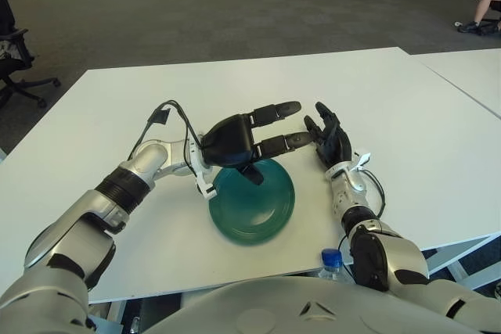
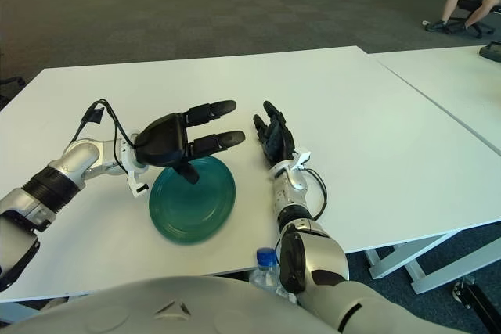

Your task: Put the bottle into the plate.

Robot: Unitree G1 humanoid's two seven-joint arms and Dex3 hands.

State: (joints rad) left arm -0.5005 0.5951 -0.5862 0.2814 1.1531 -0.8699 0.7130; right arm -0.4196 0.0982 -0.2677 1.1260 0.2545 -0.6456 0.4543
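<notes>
Table [image 1: 407, 115]: a large white tabletop is seen, bearing the plate and both hands; a second white table [image 1: 470, 76] stands beyond the plate to the right, apart by a narrow gap.
Plate [image 1: 258, 213]: a round dark-green dish with a shallow rim is shown lying flat on the table near its near edge; nothing is held in it.
Left hand [image 1: 235, 142]: the black three-finger hand is held over the far-left rim of the plate, on a silver forearm that runs in from the plate's left. Two fingers are stretched out toward the right and the thumb is pointed down at the plate; the fingers are spread and nothing is grasped.
Right hand [image 1: 330, 140]: it is seen just to the right of the plate, palm toward the plate, fingers pointing away across the table and loosely spread; nothing is held.
Bottle [image 2: 268, 267]: a clear plastic bottle with a blue cap is seen nearer than the plate and to its right, at the table's near edge beside the right forearm; it is outside the plate and touched by neither hand.
Views: in the right eye view the cap and clear shoulder of the bottle are shown; in the left eye view little more than the cap is shown.
</notes>
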